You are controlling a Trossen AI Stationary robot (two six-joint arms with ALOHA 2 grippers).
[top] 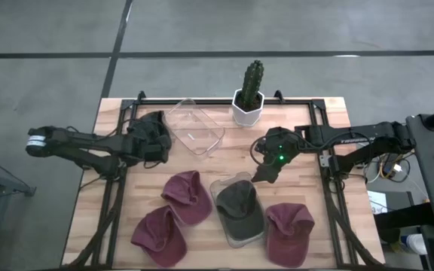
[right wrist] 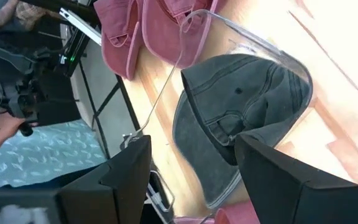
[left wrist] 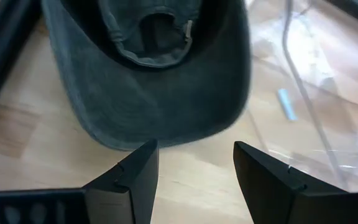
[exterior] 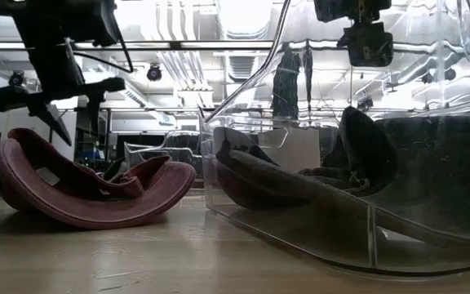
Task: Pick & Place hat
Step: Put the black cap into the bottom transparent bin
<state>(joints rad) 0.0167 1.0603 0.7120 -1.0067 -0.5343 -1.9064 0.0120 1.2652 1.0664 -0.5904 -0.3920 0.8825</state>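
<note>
A dark grey cap (left wrist: 148, 81) lies on the table at its far left, brim toward my left gripper (left wrist: 194, 149). That gripper is open and stands just short of the brim's edge. A second dark cap (top: 239, 205) lies inside a clear bin (top: 218, 188) at the table's middle. My right gripper (top: 264, 175) hovers open over that bin's far end, with the cap (right wrist: 241, 93) below it. Three maroon caps (top: 185, 196), (top: 159, 235), (top: 288, 229) rest on the table around the bin.
An empty clear bin (top: 194, 126) stands near the far edge, beside the left gripper's cap. A cactus in a white pot (top: 249, 96) stands at the far middle. Black frame rails run along the left and right sides. Bare wood lies at the near left corner.
</note>
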